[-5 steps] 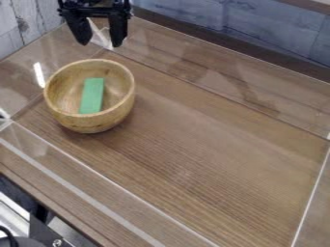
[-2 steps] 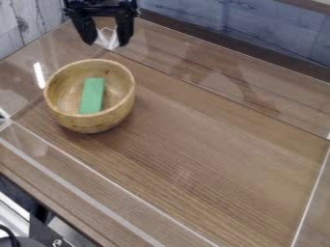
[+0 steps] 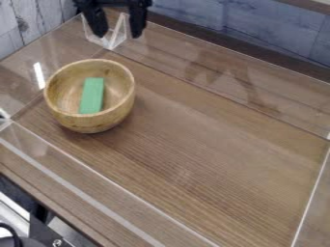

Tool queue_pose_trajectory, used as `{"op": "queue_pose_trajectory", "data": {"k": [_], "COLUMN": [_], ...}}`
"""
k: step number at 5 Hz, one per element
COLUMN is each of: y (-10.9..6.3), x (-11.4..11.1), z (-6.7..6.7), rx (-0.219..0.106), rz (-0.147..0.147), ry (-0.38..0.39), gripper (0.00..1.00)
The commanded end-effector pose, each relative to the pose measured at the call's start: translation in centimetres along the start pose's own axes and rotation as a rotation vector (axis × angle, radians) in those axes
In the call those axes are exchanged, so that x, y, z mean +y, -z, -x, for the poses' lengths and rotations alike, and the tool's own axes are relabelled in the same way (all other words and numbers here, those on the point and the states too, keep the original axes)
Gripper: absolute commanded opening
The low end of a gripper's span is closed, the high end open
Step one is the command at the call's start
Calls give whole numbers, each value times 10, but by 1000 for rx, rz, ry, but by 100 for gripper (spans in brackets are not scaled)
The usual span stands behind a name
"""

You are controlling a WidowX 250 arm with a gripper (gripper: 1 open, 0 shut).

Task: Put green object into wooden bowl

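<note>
the fingers (image 3: 120, 26) are spread wide by the desk's (image 3: 206, 145) far edge; the block (image 3: 93, 95) lies in the bowl (image 3: 126, 96). best lift straight away, touching neither.

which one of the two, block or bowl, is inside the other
The green block: it lies inside the wooden bowl, while the bowl itself sits directly on the table.
</note>
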State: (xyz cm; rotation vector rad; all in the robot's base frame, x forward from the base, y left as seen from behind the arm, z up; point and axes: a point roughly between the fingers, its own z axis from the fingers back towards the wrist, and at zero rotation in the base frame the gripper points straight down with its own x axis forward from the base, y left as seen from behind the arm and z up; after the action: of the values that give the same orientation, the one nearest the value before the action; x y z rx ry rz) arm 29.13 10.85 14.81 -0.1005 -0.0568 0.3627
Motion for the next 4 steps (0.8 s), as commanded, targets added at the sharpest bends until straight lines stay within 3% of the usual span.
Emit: {"op": "queue_pose_trajectory", "data": {"k": [1, 2, 3, 4], "y": [-19, 1, 25, 44], "x": [-13, -33, -51, -54], "z": [-13, -23, -19, -17], "rx": [-76, -64, -50, -40], "rz": [1, -13, -29, -45], "ry": [48, 93, 164, 200], "gripper": [100, 0, 0, 100]}}
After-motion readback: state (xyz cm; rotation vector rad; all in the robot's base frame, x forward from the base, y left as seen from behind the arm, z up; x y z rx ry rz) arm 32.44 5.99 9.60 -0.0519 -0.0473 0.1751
